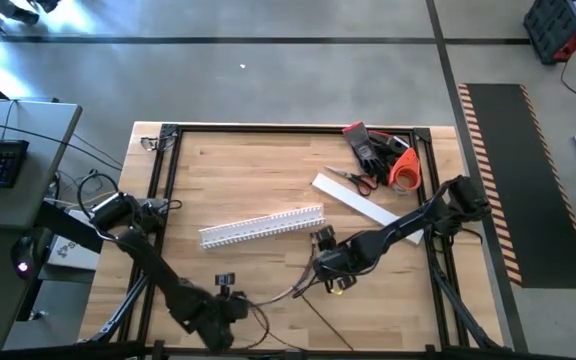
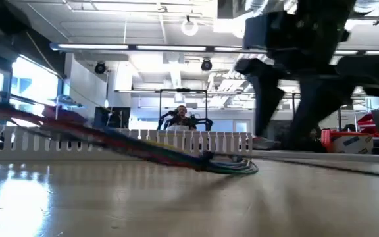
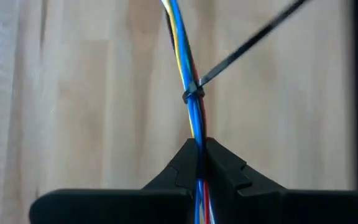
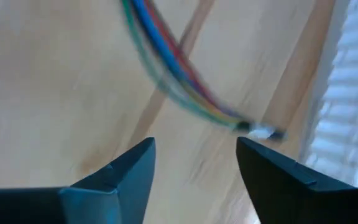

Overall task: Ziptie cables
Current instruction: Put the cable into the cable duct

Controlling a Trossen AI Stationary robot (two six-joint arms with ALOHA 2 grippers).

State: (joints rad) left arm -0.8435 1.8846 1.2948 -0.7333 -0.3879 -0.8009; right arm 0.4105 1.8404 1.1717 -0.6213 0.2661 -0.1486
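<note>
Two dark arms work the near half of a wooden table (image 1: 238,170) framed by a black rail. The left gripper (image 1: 230,302) sits close to the near edge, at about 7 o'clock on the tabletop, with little board left between it and the rail. The right gripper (image 1: 328,262) hangs just right of centre, with open wood around it on the near side. Bare wood also fills the far-left quarter. Scissors (image 1: 352,179), black gloves (image 1: 371,148) and an orange tape roll (image 1: 404,170) crowd the 1 o'clock corner.

The left gripper is clenched on the cables (image 3: 188,71); in its wrist view the blue, yellow and red strands run straight out from between its closed fingers (image 3: 225,171). A ziptie (image 3: 248,42) already rings the bundle just ahead of those fingers. Its stiff dark tail angles away from the bundle.

The right gripper's fingers (image 4: 120,171) stand apart, holding nothing, with the cables (image 4: 166,65) passing beyond them over the wood. From above, the cables (image 1: 286,292) run from the left gripper toward 2 o'clock, ending below the right gripper. The white slotted duct (image 1: 261,227) lies beyond them, its long axis nearly crosswise.
</note>
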